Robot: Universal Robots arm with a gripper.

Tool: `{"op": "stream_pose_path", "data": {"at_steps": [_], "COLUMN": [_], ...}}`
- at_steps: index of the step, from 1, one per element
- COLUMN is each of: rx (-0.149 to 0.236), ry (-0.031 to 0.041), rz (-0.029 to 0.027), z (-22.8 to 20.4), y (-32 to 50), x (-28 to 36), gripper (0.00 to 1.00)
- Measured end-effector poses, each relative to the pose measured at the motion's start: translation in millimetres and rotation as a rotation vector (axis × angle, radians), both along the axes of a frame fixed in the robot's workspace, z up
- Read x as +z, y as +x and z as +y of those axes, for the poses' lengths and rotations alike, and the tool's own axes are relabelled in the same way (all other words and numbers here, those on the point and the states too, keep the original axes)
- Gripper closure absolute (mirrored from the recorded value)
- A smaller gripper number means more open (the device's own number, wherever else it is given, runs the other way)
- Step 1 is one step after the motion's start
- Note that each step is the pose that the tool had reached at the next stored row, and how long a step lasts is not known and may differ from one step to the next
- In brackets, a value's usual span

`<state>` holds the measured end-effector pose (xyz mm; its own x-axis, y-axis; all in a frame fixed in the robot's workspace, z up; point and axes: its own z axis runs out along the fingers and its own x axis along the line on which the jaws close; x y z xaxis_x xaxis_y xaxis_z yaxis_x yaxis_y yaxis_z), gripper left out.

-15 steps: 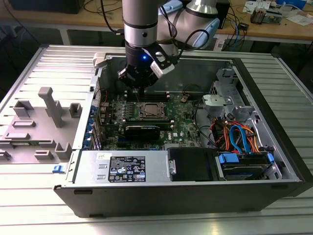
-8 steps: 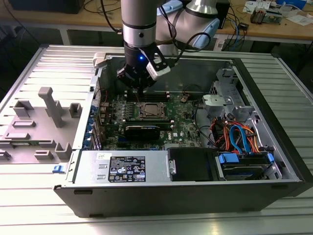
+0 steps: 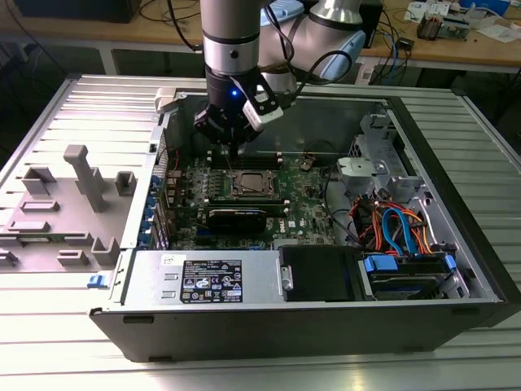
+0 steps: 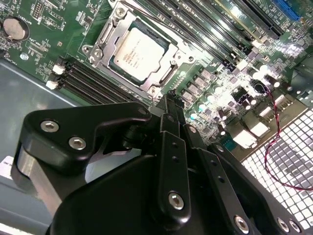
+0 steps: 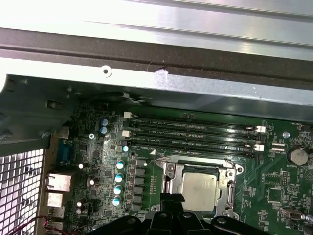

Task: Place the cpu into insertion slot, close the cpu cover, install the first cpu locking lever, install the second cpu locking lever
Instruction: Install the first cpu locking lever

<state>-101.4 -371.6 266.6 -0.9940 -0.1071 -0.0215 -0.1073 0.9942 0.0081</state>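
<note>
Cpu (image 4: 138, 53) sits in slot (image 5: 169, 170), cover (image 5: 226, 188) apparently down around it. Gripper (image 3: 231, 156) hovers at the cpu's 11 o'clock in the exterior view, fingers closed together and empty.

Risk: the tips could slip off the thin lever (image 4: 155, 22) and strike the board (image 3: 305, 208), and an unlatched cover could lift.

The cpu (image 4: 139, 53) is seen in dull silver-grey, the circuit board (image 4: 39, 54) in green, the gripper (image 4: 170, 100) in black, the cables (image 3: 399, 224) in blue and orange
</note>
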Motion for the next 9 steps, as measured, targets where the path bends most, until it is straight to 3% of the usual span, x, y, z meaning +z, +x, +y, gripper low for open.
{"op": "stream_pose_path", "data": {"at_steps": [9], "rx": [-0.012], "ry": [-0.0015], "rz": [0.0], "z": [0.1], "y": [-1.2], "x": [0.1], "gripper": [0.89]}}
